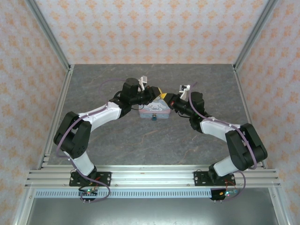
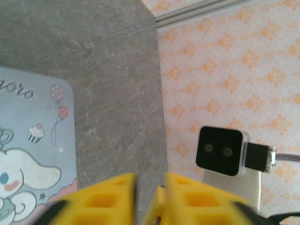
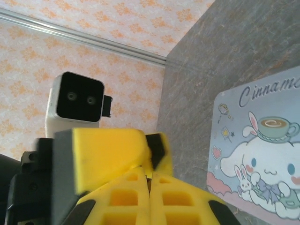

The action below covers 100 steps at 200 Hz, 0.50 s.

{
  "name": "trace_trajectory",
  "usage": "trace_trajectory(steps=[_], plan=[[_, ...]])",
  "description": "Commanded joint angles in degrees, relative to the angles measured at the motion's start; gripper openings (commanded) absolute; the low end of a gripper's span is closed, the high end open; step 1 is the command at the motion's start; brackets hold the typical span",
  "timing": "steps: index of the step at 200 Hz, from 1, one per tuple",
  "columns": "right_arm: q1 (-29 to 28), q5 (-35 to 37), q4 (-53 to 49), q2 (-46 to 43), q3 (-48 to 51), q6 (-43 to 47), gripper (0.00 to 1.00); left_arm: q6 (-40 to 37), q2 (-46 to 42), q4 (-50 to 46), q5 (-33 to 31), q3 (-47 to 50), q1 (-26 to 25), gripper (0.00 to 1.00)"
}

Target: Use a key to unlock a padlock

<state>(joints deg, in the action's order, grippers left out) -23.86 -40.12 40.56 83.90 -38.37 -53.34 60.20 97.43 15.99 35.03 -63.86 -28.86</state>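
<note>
The step in hand looks like getting the key ready, not yet the unlocking. The two arms meet above the far edge of the pastel, cartoon-printed rectangular tin box point(image 1: 149, 111), which lies on the grey stone-patterned counter point(image 1: 117, 140).

The left gripper point(image 2: 150, 199), with yellow ribbed fingers, stands parted by a narrow gap. Whether anything sits in that gap I cannot tell. The right gripper point(image 3: 150, 197), also yellow, has its fingers pressed together. One finger point(image 3: 103, 154) of the left gripper lies across them, touching. This reads as a handover of the key from one gripper to the other, but no key can be made out, so that is only a judgement.

The small dark blue-teal padlock with a metal shackle point(image 1: 153, 117) sits at the middle of the tin's near edge, touching it. It is on the opposite side of the tin from both grippers, and nothing holds it.

The next move calls for one gripper to carry the key across the tin to that near edge. The other must steady the padlock so the keyhole faces the key. The padlock is far smaller than the tin, so the alignment must be fine, and a push could shift the tin.

Count: one tin, one padlock, two grippers, two wrist cameras, and no key that I can see.
</note>
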Motion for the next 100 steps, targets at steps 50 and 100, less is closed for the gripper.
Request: trace_trajectory(steps=[50, 100], plan=[[-5.73, 16.18, -31.79, -12.70, -4.13, 23.76, 0.00, 4.01, -3.99, -29.98, -2.08, -11.12, 1.69, 0.71], [-15.03, 33.98, -40.42, -13.59, -8.28, 38.62, 0.00, 15.05, -1.50, -28.25, 5.62, -8.54, 1.39, 0.63]])
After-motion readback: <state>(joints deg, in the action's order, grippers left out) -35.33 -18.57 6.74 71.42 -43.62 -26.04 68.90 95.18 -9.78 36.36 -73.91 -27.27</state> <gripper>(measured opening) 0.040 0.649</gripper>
